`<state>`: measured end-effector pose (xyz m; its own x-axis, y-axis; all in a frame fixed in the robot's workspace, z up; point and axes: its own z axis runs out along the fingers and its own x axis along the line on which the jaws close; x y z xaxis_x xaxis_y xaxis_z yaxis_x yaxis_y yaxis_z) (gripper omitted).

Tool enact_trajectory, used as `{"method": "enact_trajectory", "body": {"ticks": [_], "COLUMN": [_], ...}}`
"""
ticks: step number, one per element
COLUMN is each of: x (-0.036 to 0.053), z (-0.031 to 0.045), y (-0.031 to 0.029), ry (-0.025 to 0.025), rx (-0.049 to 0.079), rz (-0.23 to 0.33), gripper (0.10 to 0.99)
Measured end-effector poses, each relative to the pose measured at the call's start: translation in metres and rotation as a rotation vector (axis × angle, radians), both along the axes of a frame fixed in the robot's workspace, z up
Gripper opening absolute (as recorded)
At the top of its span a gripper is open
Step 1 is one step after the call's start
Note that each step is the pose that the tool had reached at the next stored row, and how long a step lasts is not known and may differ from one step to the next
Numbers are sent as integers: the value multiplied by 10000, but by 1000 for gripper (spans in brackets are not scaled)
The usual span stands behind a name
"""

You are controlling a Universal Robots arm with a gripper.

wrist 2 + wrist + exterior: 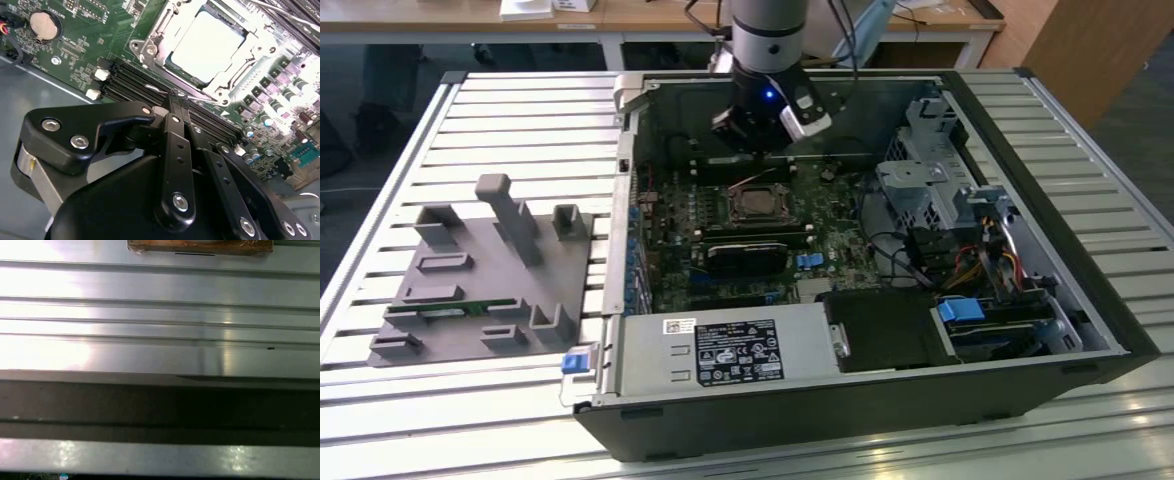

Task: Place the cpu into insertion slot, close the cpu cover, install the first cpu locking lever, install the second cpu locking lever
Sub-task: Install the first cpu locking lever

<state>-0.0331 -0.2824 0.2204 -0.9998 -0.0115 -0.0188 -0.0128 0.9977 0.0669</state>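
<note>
Black jaws (176, 97) pinched closed near frame centre, hovering beside the silver-grey square cpu (207, 46) sitting in its silvery-rimmed insertion slot (165, 62); no print is legible.

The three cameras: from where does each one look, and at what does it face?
Exterior view: off the arm, above the open computer case, looking down; the arm and gripper show over the motherboard.
Second wrist view: on the arm, looking past the gripper at the cpu lying in the insertion slot.
First wrist view: on the arm, facing ribbed metal slats.
Shared: the exterior and second wrist views both show the gripper and insertion slot.
</note>
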Motion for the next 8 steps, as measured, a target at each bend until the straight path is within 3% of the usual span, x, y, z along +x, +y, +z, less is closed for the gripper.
{"method": "enact_trajectory", "body": {"ticks": [8], "x": [89], "z": [-33], "y": [3], "ry": [1], "rx": [-1], "rz": [0], "gripper": [106]}}
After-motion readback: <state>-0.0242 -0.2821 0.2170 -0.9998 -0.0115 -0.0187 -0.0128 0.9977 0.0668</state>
